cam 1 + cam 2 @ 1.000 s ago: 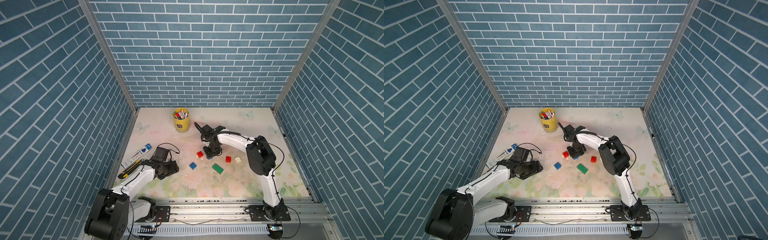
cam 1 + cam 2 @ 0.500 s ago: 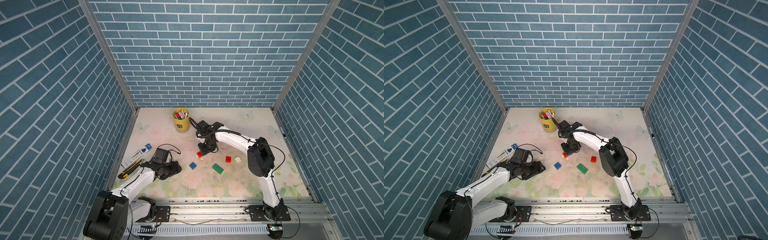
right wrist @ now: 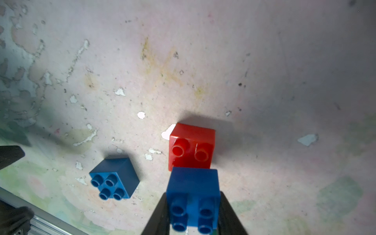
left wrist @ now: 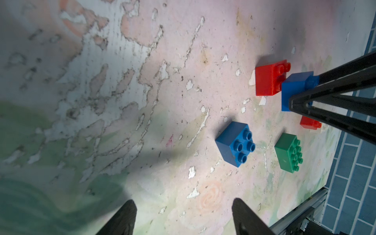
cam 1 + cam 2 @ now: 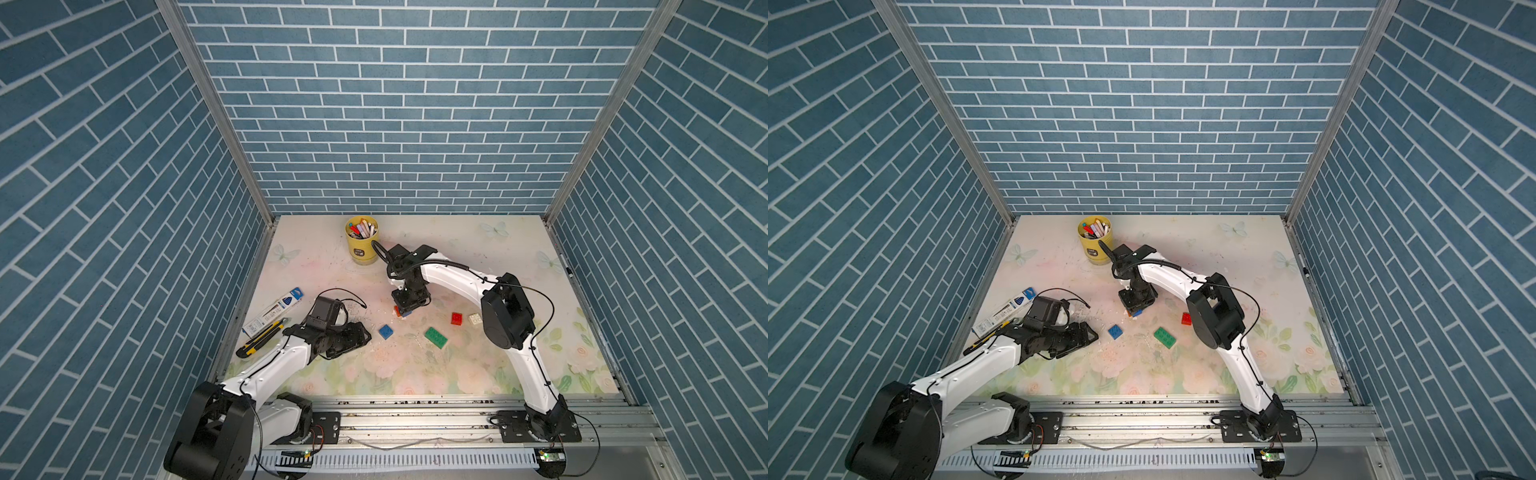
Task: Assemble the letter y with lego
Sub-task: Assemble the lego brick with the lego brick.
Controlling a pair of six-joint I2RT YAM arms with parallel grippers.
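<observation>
1. The right wrist view shows a blue brick (image 3: 192, 183) clamped in the right end effector (image 3: 193, 205), its edge over a red brick (image 3: 192, 147) on the counter (image 3: 203, 61); contact is unclear.
2. Both top views mostly hide that grip.
3. The left end effector (image 4: 183, 203) gapes empty, near a loose blue brick (image 4: 236, 142).

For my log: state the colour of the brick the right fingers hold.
Blue brick, clearest in the right wrist view.
</observation>
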